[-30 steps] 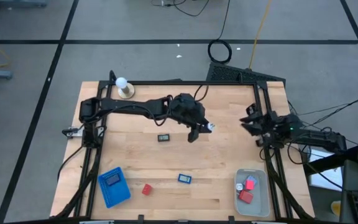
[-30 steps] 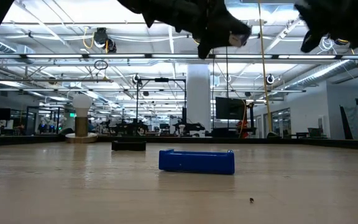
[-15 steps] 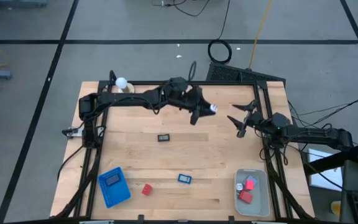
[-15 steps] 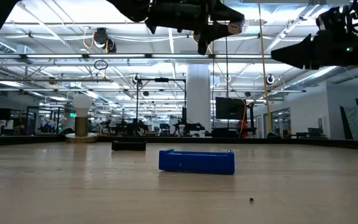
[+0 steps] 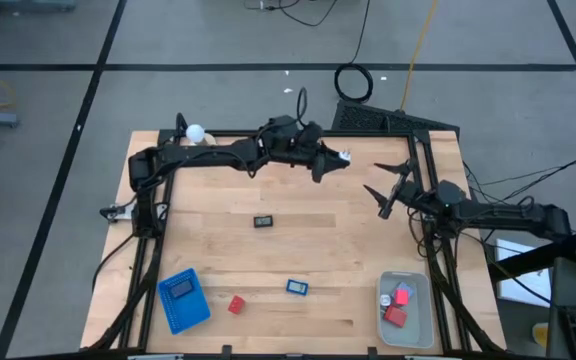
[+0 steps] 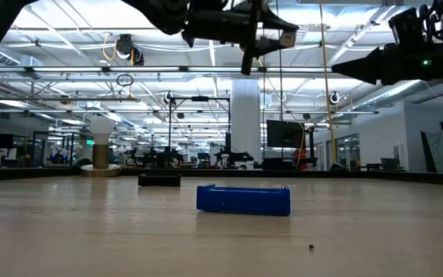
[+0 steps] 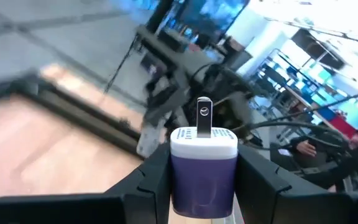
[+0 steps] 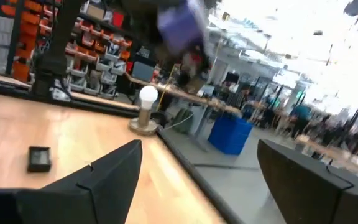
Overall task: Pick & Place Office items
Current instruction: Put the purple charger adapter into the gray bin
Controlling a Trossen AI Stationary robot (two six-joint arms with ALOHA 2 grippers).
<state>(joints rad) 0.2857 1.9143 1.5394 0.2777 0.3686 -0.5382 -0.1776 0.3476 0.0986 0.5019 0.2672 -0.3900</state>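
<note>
Looking down from the high view, the left gripper [image 5: 340, 157] is seen raised near the table's [image 5: 368, 240] far edge, pinching a purple-and-white plug charger; the right gripper [image 5: 383, 190] is spread empty just beside it. A black piece [image 5: 264, 221] lies on bare wood, well apart from the bin [image 5: 423, 322] with red blocks [image 5: 396, 316].

In the low view, a blue item [image 6: 244, 198] lies on open tabletop.

In the left wrist view, the purple-and-white plug charger is clamped between the fingers [image 7: 151, 180].
</note>
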